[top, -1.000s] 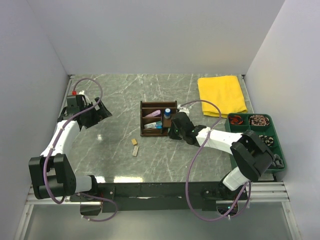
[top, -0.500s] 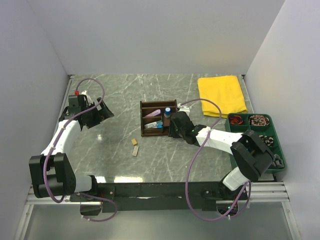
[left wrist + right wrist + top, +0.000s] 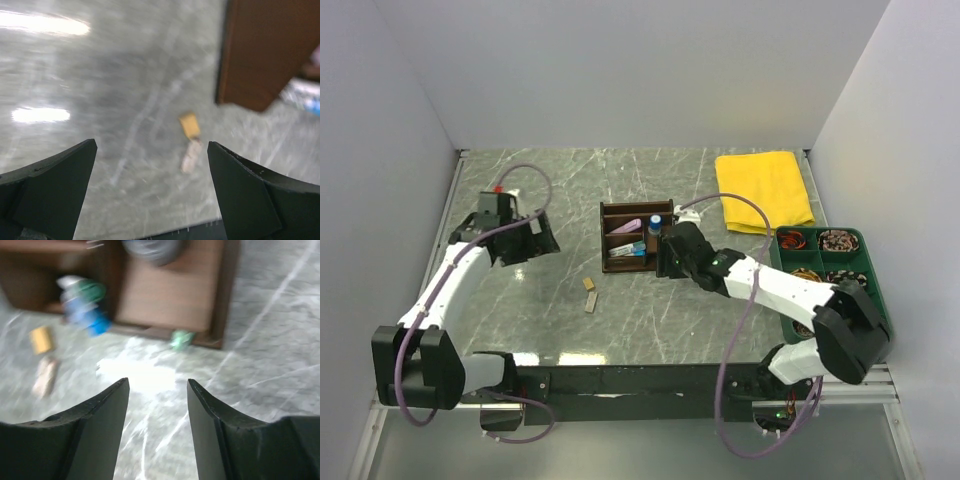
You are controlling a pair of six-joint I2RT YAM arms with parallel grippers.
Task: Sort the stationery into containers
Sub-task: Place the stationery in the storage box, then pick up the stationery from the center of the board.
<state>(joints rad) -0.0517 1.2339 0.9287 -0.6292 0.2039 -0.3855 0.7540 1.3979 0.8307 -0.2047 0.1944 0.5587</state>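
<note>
Roughly mid-table stands the organiser, and the rest is placed from it. Inside it, seen from above, a pink highlighter lies in a middle slot. Pens with blue and green caps lie in the front slot, and a blue-capped bottle stands upright in the right-hand compartment. Outside it, on the table near its front-left corner and toward the arm bases, lie a yellowish eraser and a paler eraser. They are almost end to end, the yellowish one nearer the organiser.

The right gripper hangs just beside the organiser's right side, low over the table. Its wrist view shows the fingers parted with nothing between them, so it is partly open and empty. Ahead of it a small green eraser sits at the organiser's outer wall. The blur hides whether it touches the wall or only lies beside it.

The left gripper hovers well to the organiser's left, above bare table. Its jaws are spread wide and hold nothing. Its wrist view looks down on the two tan erasers and one organiser corner.

Behind and to the right of the organiser, apart from it, lies the cloth. The tray sits well to the organiser's right, with coiled bands in its compartments and the right arm crossing its near part.
</note>
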